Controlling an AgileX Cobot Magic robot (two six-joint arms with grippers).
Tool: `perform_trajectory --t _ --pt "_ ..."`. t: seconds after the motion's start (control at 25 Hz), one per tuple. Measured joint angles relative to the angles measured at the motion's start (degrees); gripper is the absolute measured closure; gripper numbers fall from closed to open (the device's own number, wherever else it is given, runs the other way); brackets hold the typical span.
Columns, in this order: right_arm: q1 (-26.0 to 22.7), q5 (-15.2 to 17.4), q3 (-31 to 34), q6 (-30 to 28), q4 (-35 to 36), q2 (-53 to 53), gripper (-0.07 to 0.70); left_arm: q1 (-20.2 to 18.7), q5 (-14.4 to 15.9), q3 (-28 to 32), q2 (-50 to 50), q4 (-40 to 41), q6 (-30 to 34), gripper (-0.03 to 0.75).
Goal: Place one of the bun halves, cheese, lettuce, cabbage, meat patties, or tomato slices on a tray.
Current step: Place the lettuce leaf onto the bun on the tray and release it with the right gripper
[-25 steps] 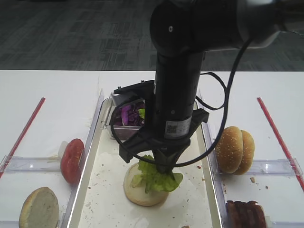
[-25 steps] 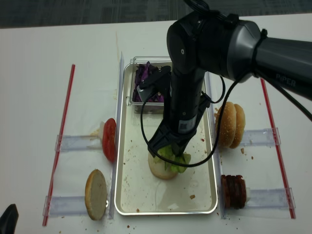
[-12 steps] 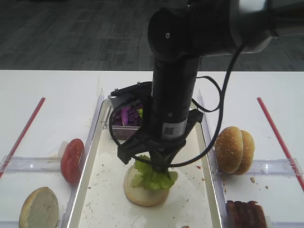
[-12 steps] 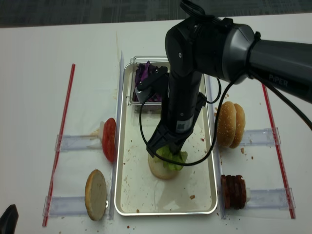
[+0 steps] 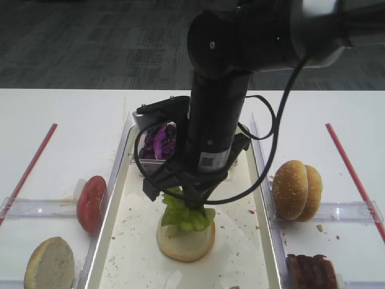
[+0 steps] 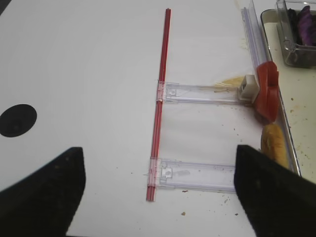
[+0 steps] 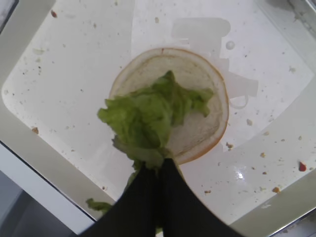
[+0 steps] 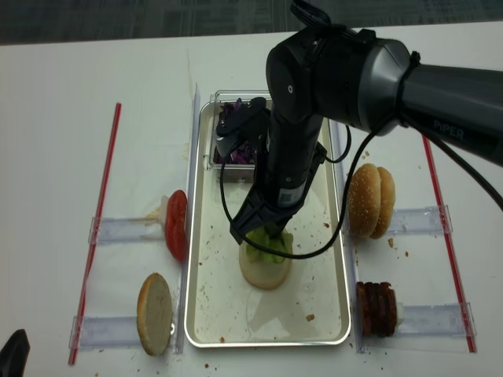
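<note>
Pinched together on the stem end of the lettuce [image 7: 150, 118], the right gripper [image 7: 158, 170] hung over the pale bun half [image 7: 197, 106] lying flat on the tray [image 7: 44, 148]. The leaf drooped across the bread, its bulk toward one side and a scrap trailing past the rim. To do this well, I judged the fingers should part only once the clump was centred and resting on the bun, then lift straight up so no leaf clung and dragged. Behind the arm stood a clear box of purple cabbage [image 5: 157, 143], near enough to snag on a sideways retreat. Tomato slices [image 5: 90, 203] and another bun half [image 5: 49, 263] lay left of the tray, sesame buns [image 5: 296, 189] and meat patties [image 5: 311, 272] right. The left gripper was wide open.
</note>
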Motion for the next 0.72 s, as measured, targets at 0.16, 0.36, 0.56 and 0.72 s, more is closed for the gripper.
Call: perform_trajectory --t 0.16,0.36,0.56,0.72 --pt "0.0 -0.1 0.0 -0.8 0.8 0.7 0.591 0.0 0.0 0.0 0.0 0.0 0.0 0.116" --pt "0.0 -0.1 0.0 -1.6 2.5 3.8 0.591 0.0 0.0 0.0 0.0 0.0 0.0 0.116" --pt "0.0 -0.2 0.0 -2.2 2.5 5.3 0.591 0.0 0.0 0.0 0.0 0.0 0.0 0.116" --pt "0.0 -0.8 0.0 -2.3 2.3 5.3 0.590 0.0 0.0 0.0 0.0 0.0 0.0 0.116"
